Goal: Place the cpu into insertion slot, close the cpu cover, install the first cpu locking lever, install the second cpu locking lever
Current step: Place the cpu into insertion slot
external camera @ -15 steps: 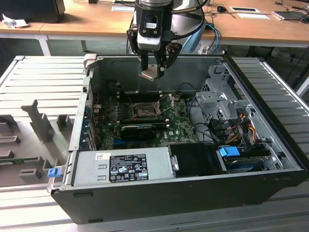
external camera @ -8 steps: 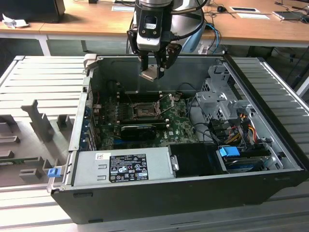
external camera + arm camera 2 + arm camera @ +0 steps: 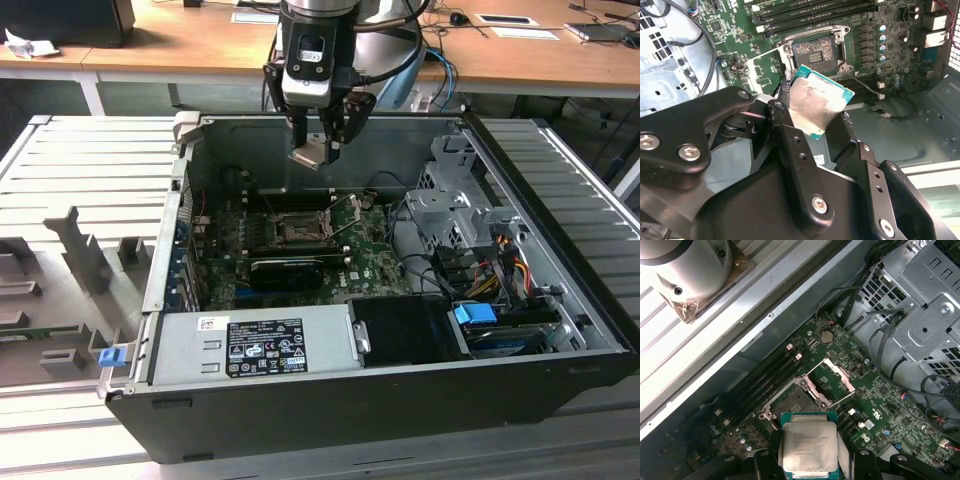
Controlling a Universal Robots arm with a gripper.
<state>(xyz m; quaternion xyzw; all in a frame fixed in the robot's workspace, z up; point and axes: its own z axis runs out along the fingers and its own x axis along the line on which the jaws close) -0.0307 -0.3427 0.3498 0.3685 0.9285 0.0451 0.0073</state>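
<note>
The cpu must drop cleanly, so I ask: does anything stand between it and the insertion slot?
Nothing visible does. The gripper holds the cpu in the air over the case; the insertion slot lies open, its cpu cover swung up to one side.

Exterior view: raised and well back, looking down into the open black metal computer case (image 3: 330,410) and across the green circuit board (image 3: 375,262). Both wrist views: close above that board, facing down past the black gripper (image 3: 814,112) and its silver-grey square cpu (image 3: 809,447). Shared by all three: the square silver-rimmed insertion slot (image 3: 297,229).
</note>
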